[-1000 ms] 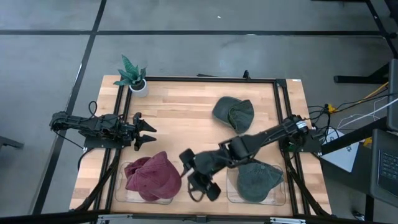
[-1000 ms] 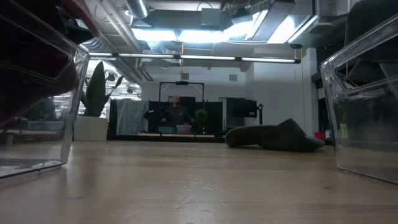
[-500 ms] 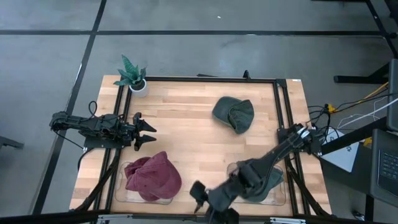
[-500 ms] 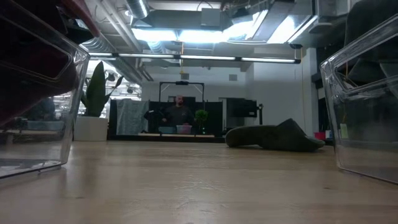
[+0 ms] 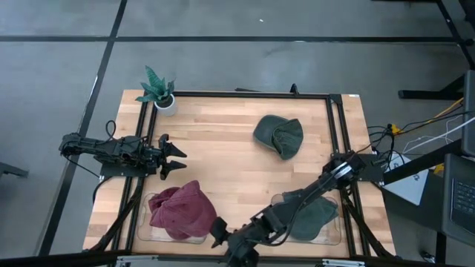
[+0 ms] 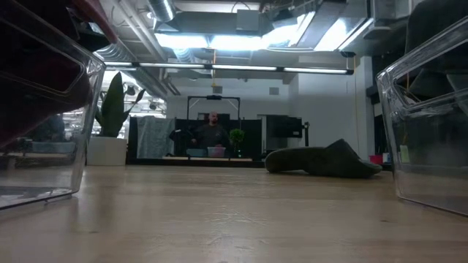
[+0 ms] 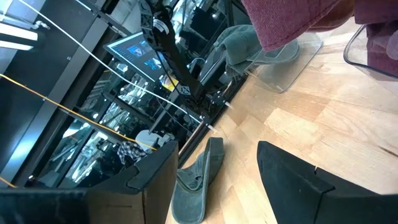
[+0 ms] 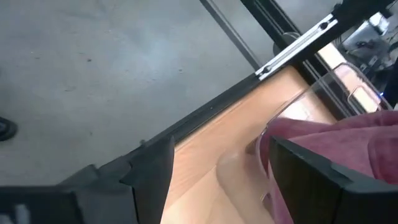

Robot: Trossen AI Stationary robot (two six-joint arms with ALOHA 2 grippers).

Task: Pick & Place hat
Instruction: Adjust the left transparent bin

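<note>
Done: we are seeing the maroon fabric hat (image 5: 182,211) and one dark green cap (image 5: 310,215) sitting in clear plastic bins | Left: the second dark green cap (image 5: 279,136) is lying loose on the wooden table (image 5: 223,141) | Grippers: we are holding both the left gripper (image 5: 178,158) and right gripper (image 5: 228,243) open and empty

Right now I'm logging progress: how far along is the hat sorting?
Done: a red hat sits in the left clear bin, a green hat in the right bin. In hand: nothing; the right gripper hangs open near the front edge, the left gripper waits open. Left: the green cap on the table.
</note>
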